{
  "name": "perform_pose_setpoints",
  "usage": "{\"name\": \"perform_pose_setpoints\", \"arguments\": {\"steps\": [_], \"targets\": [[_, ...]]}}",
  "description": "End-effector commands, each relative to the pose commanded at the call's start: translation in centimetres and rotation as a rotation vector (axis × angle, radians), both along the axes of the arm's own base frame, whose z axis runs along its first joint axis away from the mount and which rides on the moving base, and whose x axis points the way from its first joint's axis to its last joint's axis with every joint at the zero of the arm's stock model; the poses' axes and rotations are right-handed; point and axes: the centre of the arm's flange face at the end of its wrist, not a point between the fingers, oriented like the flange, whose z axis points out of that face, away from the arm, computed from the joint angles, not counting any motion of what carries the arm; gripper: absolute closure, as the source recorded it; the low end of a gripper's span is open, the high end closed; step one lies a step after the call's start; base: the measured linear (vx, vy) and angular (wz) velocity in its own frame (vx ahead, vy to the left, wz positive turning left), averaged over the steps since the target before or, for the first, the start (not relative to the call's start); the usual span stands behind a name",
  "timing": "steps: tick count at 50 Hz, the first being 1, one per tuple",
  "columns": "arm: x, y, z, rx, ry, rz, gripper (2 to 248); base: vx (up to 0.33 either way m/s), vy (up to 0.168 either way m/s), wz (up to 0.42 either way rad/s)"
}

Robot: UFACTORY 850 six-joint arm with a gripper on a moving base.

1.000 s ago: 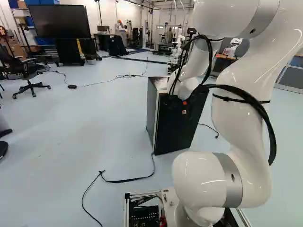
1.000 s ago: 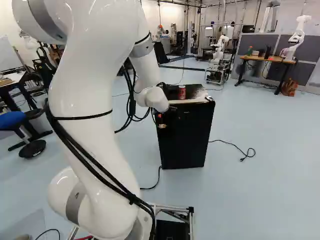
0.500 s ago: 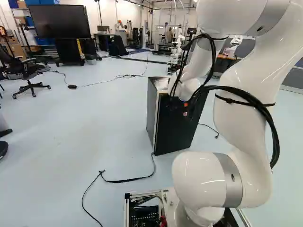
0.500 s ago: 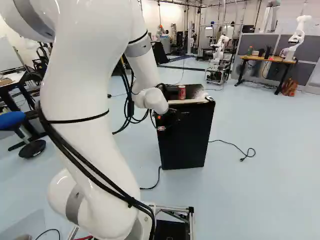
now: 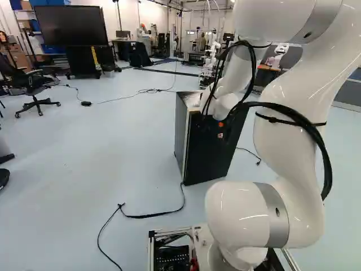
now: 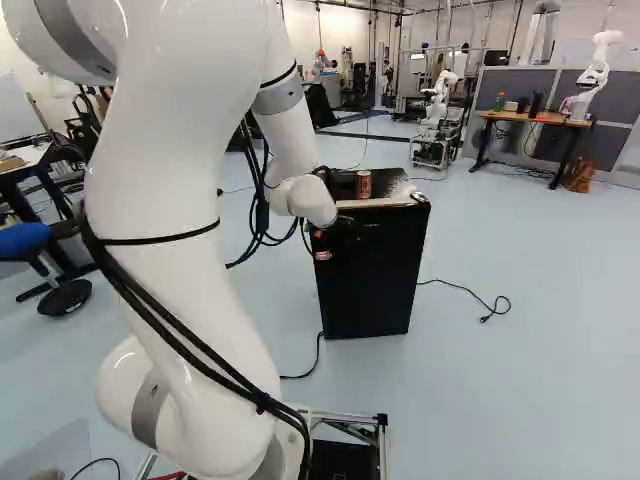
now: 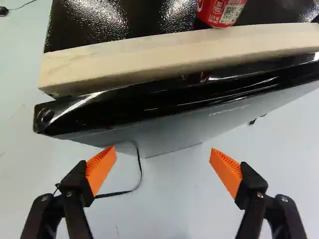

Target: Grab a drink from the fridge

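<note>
- Red metal drink can (image 7: pixel 222 11) stands upright on top of the black, box-shaped fridge (image 6: pixel 375 280), behind the pale wooden strip (image 7: pixel 174 52) along the fridge's front edge; it is the only drink I can make out there, and whether others are inside the fridge cannot be told
- The fridge's glossy black door (image 7: pixel 149 102) looks closed, or nearly so
- At the front of the fridge, towards its left corner, the black gripper (image 7: pixel 162 159) has its two fingers spread wide, orange pads (image 7: pixel 227 172) facing each other, with nothing held
- What matters next is the door's upper edge: it lies just ahead of the gripper, running at a slight slant to the line between the fingertips, with the can farther back past it
- If the drink is to come from inside, the white arm (image 6: pixel 290 125) probably has to work that edge loose first; pushing straight ahead could press the door against the fridge instead
</note>
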Motion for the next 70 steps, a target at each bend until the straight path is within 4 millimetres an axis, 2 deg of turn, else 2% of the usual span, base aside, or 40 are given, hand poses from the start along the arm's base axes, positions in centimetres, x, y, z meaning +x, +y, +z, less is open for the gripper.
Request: {"name": "perform_pose_setpoints", "arguments": {"steps": [45,56,70], "targets": [[2.4,-0.1,-0.1,-0.003,-0.013,0.008,3,0.0,0.0,0.0],[2.0,-0.1,-0.1,-0.002,-0.011,0.007,3,0.0,0.0,0.0],[-0.2,0.2,0.0,0.0,-0.001,0.003,3,0.0,0.0,0.0]]}}
